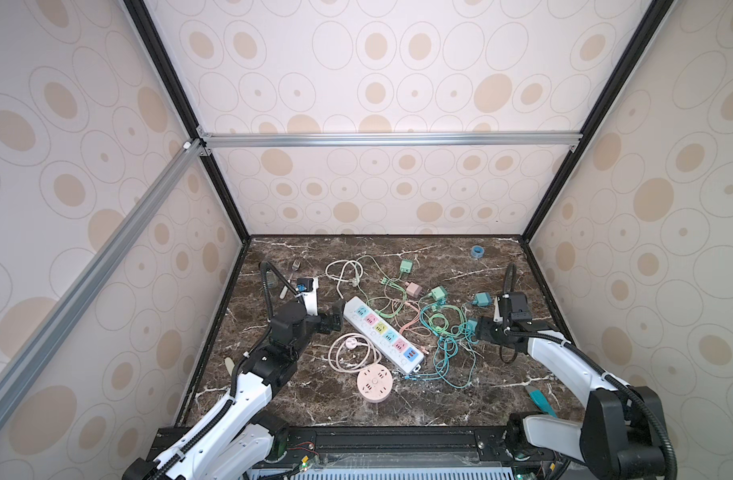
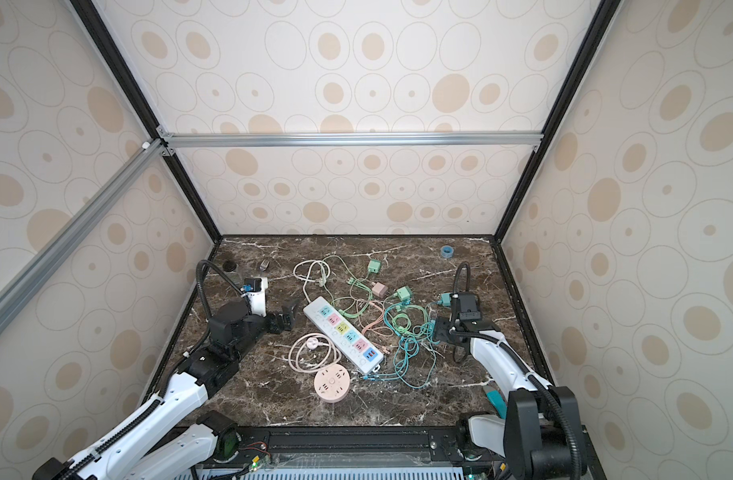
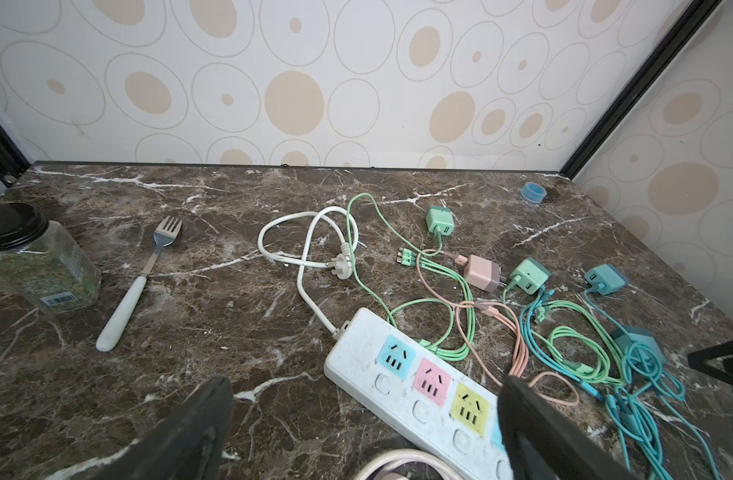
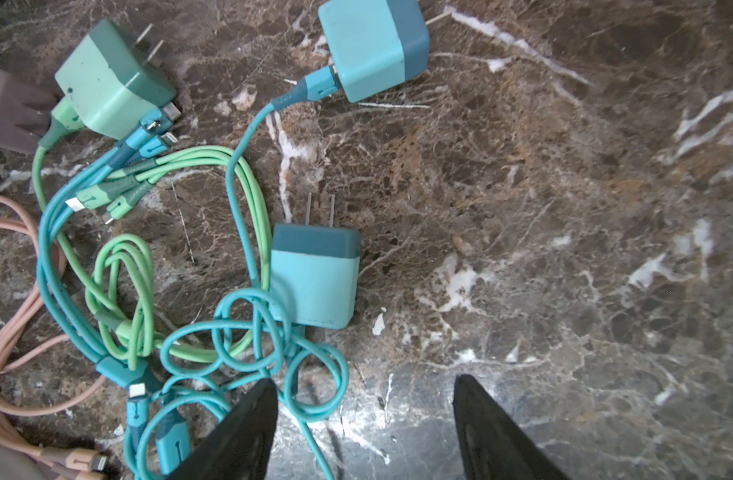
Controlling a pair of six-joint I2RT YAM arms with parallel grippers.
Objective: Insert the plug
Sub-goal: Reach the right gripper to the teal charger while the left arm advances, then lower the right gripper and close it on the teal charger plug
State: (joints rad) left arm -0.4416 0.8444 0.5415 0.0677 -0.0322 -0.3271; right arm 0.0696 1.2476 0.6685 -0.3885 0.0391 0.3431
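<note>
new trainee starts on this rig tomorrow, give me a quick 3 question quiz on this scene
1. True or false: a charger is already plugged into the strip.
2. Which lies nearest the right gripper? A pink charger, B teal charger, C green charger.
3. Fill in: the socket nearest the strip's cord is coloured ___.

Key
1. False: every socket is empty.
2. B.
3. Blue.
</note>
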